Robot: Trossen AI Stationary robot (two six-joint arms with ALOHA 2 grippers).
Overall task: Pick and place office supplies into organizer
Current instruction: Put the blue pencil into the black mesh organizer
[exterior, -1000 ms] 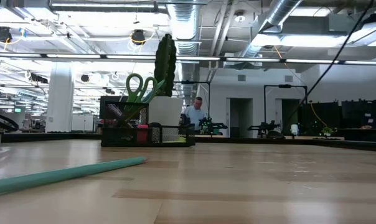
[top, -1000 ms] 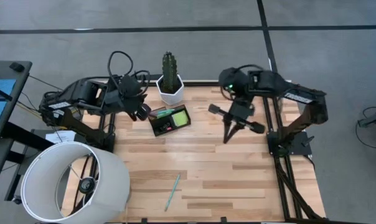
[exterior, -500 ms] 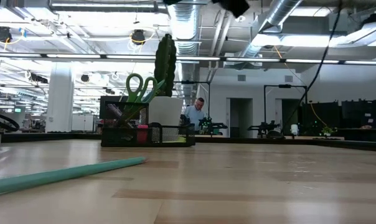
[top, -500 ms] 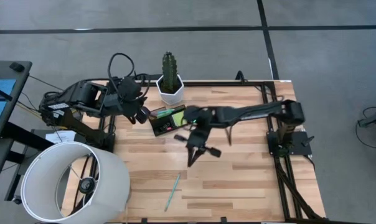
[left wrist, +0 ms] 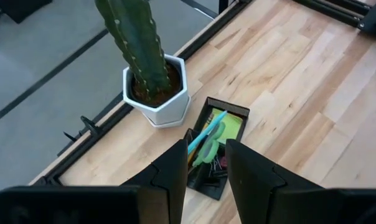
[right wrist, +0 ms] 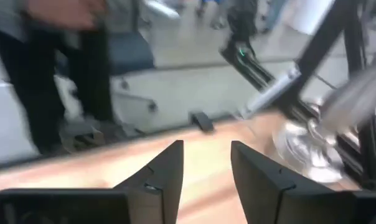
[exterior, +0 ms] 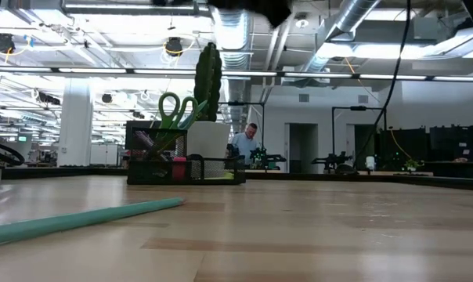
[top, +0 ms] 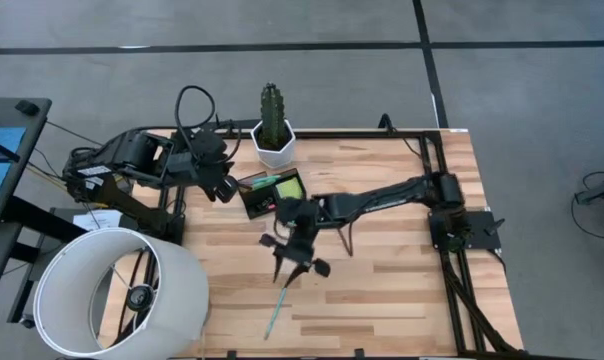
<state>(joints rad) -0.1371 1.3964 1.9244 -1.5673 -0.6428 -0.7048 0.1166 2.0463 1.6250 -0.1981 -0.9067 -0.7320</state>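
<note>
Right gripper [top: 294, 262]: on a dark arm stretched across the light wooden slatted table [top: 402, 290], now near the middle, hanging well above it and short of the teal pen [top: 277, 308]; a second ago it was folded back at the right rear
Right jaws: parted with a clear gap in the right wrist view, nothing between them; they were closed a second ago
Meaning: reads as the approach to picking up the last loose item
Teal pen: lies flat near the front edge, well apart from the organizer
Organizer: small black rectangular tray [top: 270, 193] at the rear, already holding green-handled scissors [left wrist: 208, 144] and a lime-green sticky-note pad [top: 289, 187]
Left gripper [top: 222, 183]: waits high above the table, off the tray's left end, fingers apart, empty
Around: white hexagonal cactus pot [top: 273, 143] behind the tray; big white drum lampshade [top: 117, 292] off the front-left corner
In the way: nothing on the wood between gripper and pen
</note>
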